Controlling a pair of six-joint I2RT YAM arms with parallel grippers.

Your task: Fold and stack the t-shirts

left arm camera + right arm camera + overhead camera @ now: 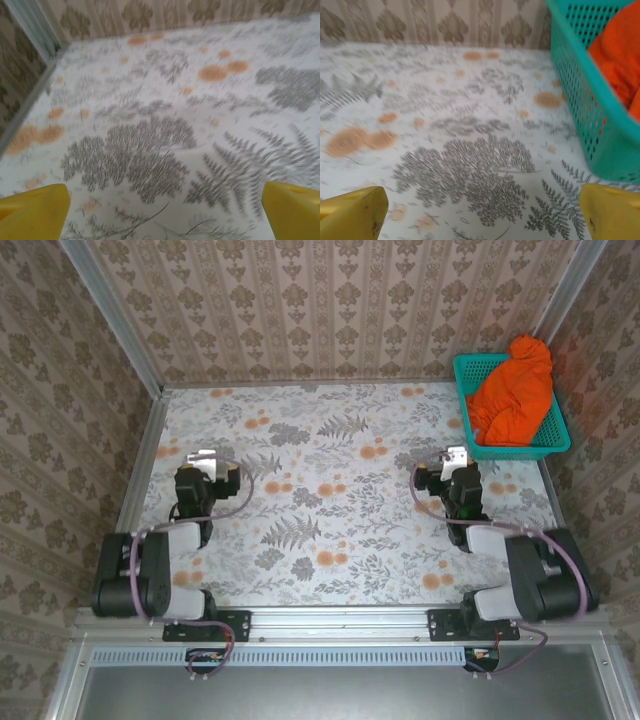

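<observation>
While left gripper [165, 212] and right gripper [484, 212] gape empty, the basket [520, 451] half-hides the bunched orange t-shirt [515, 390].

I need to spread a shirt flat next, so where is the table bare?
The table is bare across its whole middle, between the left arm and the right arm and beyond them to the back wall. The far right corner is crowded: the basket there holds the orange shirt.

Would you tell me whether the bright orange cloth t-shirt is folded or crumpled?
Crumpled, not folded: the bright orange cloth t-shirt sits heaped in the teal plastic mesh basket, bulging above its rim.
</observation>
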